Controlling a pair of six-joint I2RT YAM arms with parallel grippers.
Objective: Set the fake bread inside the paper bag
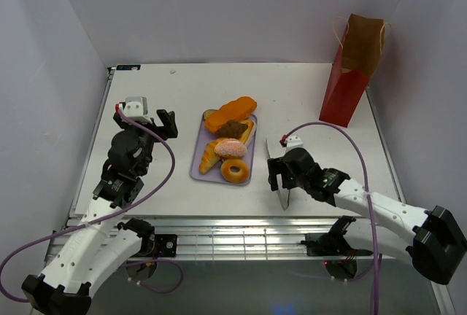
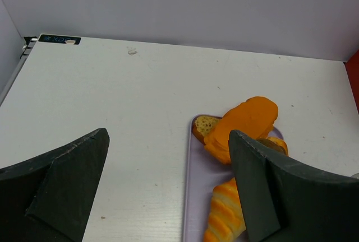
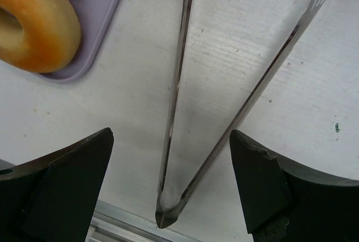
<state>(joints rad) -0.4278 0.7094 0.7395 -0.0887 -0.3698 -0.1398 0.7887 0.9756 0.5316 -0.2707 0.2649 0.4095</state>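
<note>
Straddling the thin metal tongs [image 3: 175, 102] by the near edge of the bench [image 1: 292, 89], the right claw [image 3: 171, 189] is seen spread wide, nothing pinched; the tongs lie on the bench in its gap. The left claw [image 2: 168, 186] is also spread and empty, held left of the lavender tray [image 1: 195, 172]. The fake bread [image 1: 232, 140] is piled on that tray at mid-bench: loaf, croissant, two donuts among it. The paper bag [image 1: 352, 74] is stood upright at the far right corner, well apart from the tray.

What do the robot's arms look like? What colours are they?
The left arm and right arm are white tubes with chunky black joints, each trailing a looping purple cable. The left pincer and right pincer each have two wedge-shaped black fingers.
</note>
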